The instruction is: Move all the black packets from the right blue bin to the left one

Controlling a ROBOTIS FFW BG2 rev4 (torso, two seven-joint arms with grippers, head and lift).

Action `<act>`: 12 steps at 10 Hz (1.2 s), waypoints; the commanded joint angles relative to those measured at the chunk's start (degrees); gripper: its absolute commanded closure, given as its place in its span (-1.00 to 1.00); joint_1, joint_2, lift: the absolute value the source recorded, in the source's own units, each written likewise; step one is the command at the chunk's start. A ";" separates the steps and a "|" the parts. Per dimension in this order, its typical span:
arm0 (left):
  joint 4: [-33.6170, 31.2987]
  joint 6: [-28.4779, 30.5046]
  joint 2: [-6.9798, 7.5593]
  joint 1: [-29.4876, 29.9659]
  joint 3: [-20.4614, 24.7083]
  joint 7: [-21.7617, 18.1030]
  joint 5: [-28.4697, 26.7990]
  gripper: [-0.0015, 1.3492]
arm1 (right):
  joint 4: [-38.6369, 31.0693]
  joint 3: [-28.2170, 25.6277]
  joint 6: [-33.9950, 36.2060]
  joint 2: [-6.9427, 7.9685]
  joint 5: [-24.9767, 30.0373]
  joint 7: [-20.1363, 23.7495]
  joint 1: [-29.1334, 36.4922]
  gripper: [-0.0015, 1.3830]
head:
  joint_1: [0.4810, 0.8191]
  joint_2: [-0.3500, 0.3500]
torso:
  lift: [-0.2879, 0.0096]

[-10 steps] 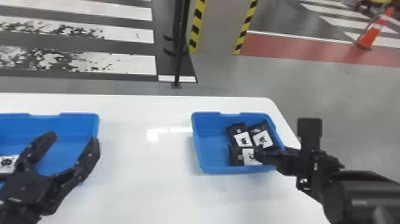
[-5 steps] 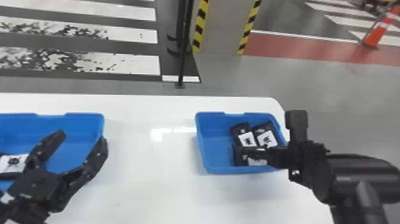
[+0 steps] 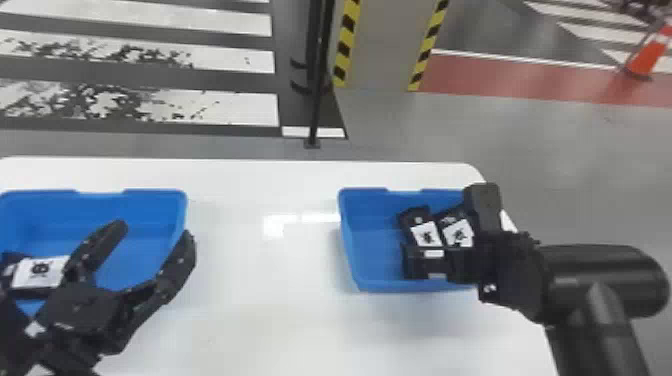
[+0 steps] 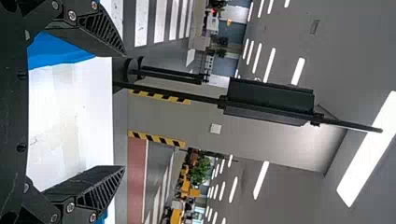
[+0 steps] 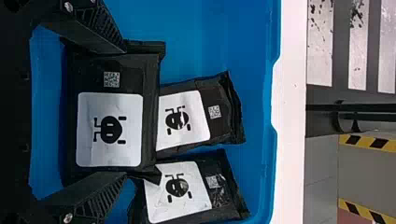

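You're hovering left gripper [image 3: 153, 232] over left blue bin [image 3: 150, 207], nine o'clock in head view, fingers spread; black packet [image 3: 40, 275] lying toward bin's eight o'clock. You're straddling near packet [image 5: 109, 130] with right gripper [image 3: 475, 255], fingers apart, in right blue bin [image 3: 367, 215] at four o'clock. Two more packets [image 5: 182, 121] lying beyond it, between twelve and two o'clock.

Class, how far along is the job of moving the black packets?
Done: at least one packet lies in the left bin. In hand: nothing securely, it seems; the right gripper's open fingers straddle a near packet. Left: that one, a second and a third in the right bin.
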 commanded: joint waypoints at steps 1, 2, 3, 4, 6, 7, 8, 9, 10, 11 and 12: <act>0.00 0.23 0.01 -0.11 -0.18 0.00 -0.16 -0.73 | 1.39 1.11 1.32 -0.18 -0.23 -0.37 -1.54 -0.88 | 0.27 -0.57 | -0.01; 0.00 0.37 0.09 -0.11 -0.18 -0.09 -0.28 -0.73 | 2.80 1.79 2.03 -0.36 -0.57 -0.46 -2.38 -0.88 | 0.27 -0.57 | -0.01; 0.00 0.37 0.09 -0.11 -0.18 -0.09 -0.28 -0.73 | 3.50 2.25 2.31 -0.53 -0.57 -0.46 -2.81 -0.87 | 0.27 -0.56 | -0.01; 0.00 0.51 0.09 -0.11 -0.18 -0.09 -0.28 -0.73 | 4.20 2.25 3.01 -0.62 -0.57 -0.46 -3.37 -0.84 | 0.27 -0.56 | -0.01; 0.00 0.51 0.09 -0.11 -0.18 -0.18 -0.28 -0.73 | 8.42 5.33 5.26 -2.47 -2.63 1.65 -6.74 -0.08 | 0.27 -0.55 | -0.01; 0.00 0.37 0.09 -0.11 -0.18 -0.09 -0.28 -0.73 | 8.98 5.10 4.56 -2.47 -4.23 2.01 -6.46 0.63 | 0.27 -0.52 | -0.01; 0.00 0.37 0.09 0.03 -0.06 -0.18 -0.28 -0.73 | 6.59 4.53 -0.08 -2.29 -4.91 1.83 -3.93 0.83 | 0.27 -0.51 | -0.01; 0.00 0.23 0.09 0.03 0.05 -0.18 -0.28 -0.73 | 4.90 1.45 -3.46 -0.97 -5.03 1.04 -1.54 0.85 | 0.27 -0.48 | -0.01; 0.00 -0.06 0.09 0.03 0.05 -0.18 -0.28 -0.73 | 3.50 0.19 -8.38 -0.53 -5.37 0.86 0.43 0.85 | 0.27 -0.47 | -0.01; 0.00 -0.20 0.01 0.03 0.05 -0.18 -0.16 -0.73 | 2.94 -0.15 -14.15 -0.53 -7.43 0.95 2.12 0.85 | 0.27 -0.49 | -0.01; 0.00 -0.20 0.01 0.17 0.05 -0.18 -0.16 -0.73 | 2.65 -0.61 -17.52 -0.62 -11.77 0.95 3.38 0.85 | 0.27 -0.47 | -0.01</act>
